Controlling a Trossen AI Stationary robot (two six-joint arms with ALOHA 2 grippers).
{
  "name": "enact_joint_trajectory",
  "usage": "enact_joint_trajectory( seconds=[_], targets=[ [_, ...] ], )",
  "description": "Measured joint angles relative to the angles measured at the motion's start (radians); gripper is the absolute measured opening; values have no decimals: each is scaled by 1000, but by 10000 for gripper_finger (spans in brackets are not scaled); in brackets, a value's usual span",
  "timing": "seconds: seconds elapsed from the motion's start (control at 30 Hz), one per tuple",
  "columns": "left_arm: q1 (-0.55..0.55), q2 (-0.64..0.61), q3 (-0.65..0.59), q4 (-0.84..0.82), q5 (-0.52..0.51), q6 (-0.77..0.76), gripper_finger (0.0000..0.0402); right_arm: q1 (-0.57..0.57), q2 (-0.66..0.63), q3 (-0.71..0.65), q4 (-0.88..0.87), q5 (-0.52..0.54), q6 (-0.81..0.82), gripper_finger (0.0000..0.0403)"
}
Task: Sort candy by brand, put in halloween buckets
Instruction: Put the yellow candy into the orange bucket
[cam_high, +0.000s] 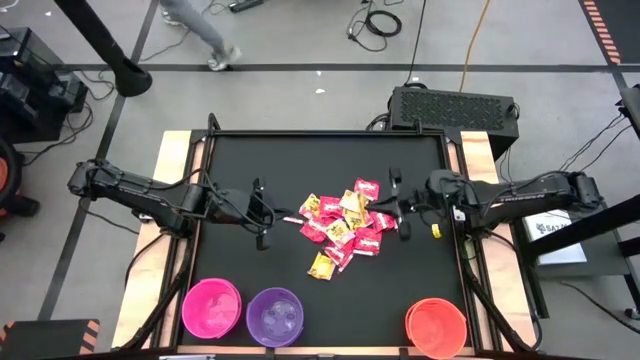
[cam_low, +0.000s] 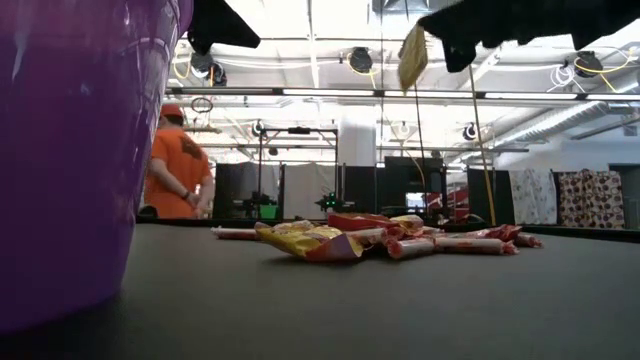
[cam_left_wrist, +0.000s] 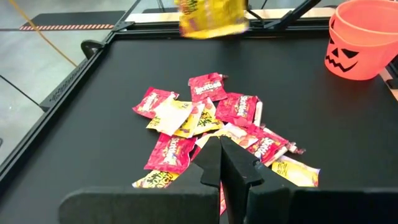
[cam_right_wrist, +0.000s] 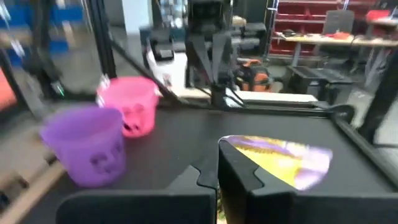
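Right gripper (cam_right_wrist: 239, 177) hanging above black table (cam_high: 240, 260), jaws clamped on shiny yellow candy packet (cam_right_wrist: 280, 160). Left gripper (cam_left_wrist: 227, 177) hovering beside red-yellow candy pile (cam_high: 345, 222), jaws together, empty. Pink (cam_high: 211, 307), purple (cam_high: 275, 316), orange plastic buckets (cam_high: 436, 326) sitting along front edge.

Bright ceiling lights (cam_low: 300, 20) wash out the upper part of the low view, leaving the purple bucket (cam_low: 70, 150) at its left edge large and soft. The right wrist view is smeared throughout, its yellow packet (cam_right_wrist: 280, 158) blurred, while the black surface (cam_high: 250, 160) seen from above is evenly lit with faint shadows.
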Motion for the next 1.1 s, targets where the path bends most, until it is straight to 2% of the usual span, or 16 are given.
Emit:
enact_joint_trajectory(
  seconds=[0.1, 0.3, 0.63, 0.87, 1.0, 1.1],
  targets=[
    [0, 0, 0, 0, 0, -1, 2, 0, 1, 0, 73, 9, 167, 0],
    [0, 0, 0, 19, 0, 0, 2, -4, 0, 0, 303, 10, 322, 0],
    [0, 0, 0, 18, 0, -1, 2, -4, -1, 0, 324, 7, 318, 0],
    [0, 0, 0, 17, 0, -1, 2, -4, -105, 0, 260, -112, 240, 0],
    [0, 0, 0, 17, 0, -2, 2, -4, -229, 0, 130, -158, 226, 0],
    [0, 0, 0, 16, 0, -2, 2, -2, -337, 37, -55, -158, 256, 0]
  ],
)
